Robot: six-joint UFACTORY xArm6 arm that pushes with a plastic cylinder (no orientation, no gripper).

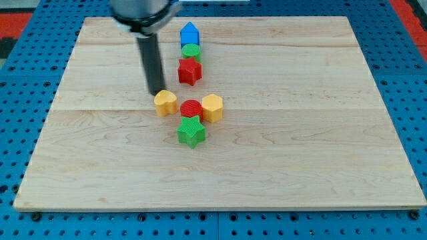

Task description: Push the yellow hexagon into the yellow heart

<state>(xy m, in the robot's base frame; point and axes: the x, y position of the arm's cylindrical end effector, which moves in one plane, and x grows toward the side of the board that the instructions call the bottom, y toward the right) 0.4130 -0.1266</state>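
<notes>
Our yellow plastic hexagon block (212,107) sits near the middle of the pale wooden desk (320,160), and it has not yet reached its goal. Between it and the yellow plastic heart block (165,103) lies a red round block (191,109), which touches the hexagon's left side and stands just beside the heart. So the two yellow pieces are near each other but kept apart, and we judge the task as unfinished: the joining push is left to do.

Our tip (159,91) rests just above the heart, at its upper-left edge, on the wrong side for driving the hexagon leftward. We have no pincer here, only the dark rod, so there is nothing to report as apart or together. To finish, we would likely need to come round to the hexagon's right side and push toward the view's left, either carrying the red round block along or steering past it.

Just below the red round block sits a green star block (192,132), touching or nearly touching it. Toward the view's top stand a red star block (189,71), a green round block (191,51) and a blue house-shaped block (189,33) in a column.
</notes>
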